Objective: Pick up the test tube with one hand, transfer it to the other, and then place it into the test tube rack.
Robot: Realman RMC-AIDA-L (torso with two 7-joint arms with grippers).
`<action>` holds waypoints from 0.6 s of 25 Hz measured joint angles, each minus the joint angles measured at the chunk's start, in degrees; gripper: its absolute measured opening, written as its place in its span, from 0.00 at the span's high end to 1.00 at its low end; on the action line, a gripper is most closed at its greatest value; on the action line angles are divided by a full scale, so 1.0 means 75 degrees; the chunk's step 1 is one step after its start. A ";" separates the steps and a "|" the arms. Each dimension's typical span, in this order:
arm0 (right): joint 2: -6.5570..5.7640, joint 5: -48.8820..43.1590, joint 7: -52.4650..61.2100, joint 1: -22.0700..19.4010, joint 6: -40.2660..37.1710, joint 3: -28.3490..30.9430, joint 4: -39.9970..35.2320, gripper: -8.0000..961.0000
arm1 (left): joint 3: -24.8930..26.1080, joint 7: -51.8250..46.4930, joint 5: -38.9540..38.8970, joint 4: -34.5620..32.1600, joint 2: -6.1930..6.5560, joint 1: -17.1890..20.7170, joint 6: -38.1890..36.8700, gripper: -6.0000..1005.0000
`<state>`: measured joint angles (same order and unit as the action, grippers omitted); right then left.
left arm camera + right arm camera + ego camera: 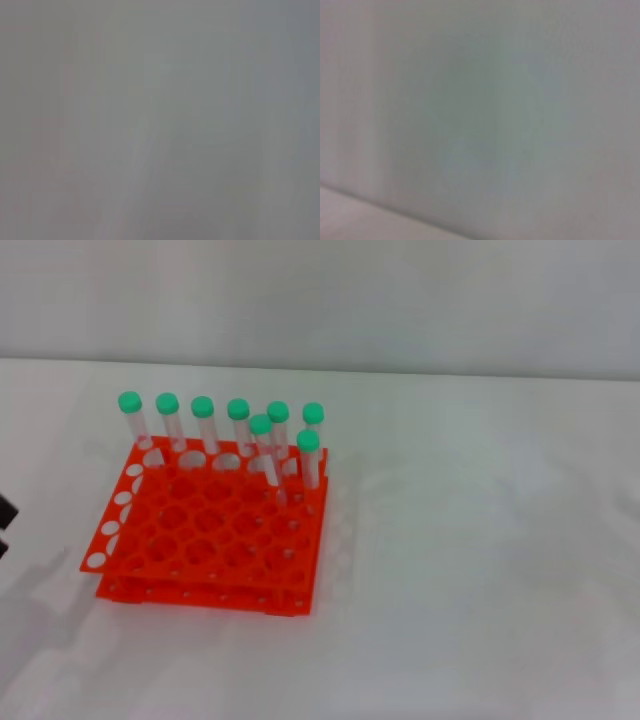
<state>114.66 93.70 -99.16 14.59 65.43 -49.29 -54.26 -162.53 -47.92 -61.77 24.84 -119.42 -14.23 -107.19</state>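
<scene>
The orange-red test tube rack [200,550] stands on the white table, left of centre in the head view. Several clear test tubes with green caps [238,410] stand upright in its far rows; one [308,441] is at the far right corner. No tube lies loose on the table. A small black part of my left gripper [4,525] shows at the left edge, well apart from the rack. My right gripper is out of view. Both wrist views show only a plain grey-white surface.
The white table [480,570] stretches to the right of and in front of the rack. A pale wall [400,300] runs along the table's far edge.
</scene>
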 joint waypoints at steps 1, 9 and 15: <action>-0.0004 0.0054 -0.0306 0.0010 0.0292 0.0396 0.0287 0.12 | 0.0003 -0.0030 0.0015 -0.0062 -0.0001 0.0090 0.0022 0.48; -0.0061 0.0051 -0.2020 -0.0276 0.1798 0.2968 0.1565 0.12 | -0.0028 -0.0462 0.0343 -0.0147 -0.0003 0.0375 0.0233 0.48; -0.0101 0.0049 -0.2389 -0.0727 0.2061 0.3150 0.1609 0.12 | -0.0042 -0.0442 0.0636 -0.0573 0.0013 0.0237 0.1031 0.48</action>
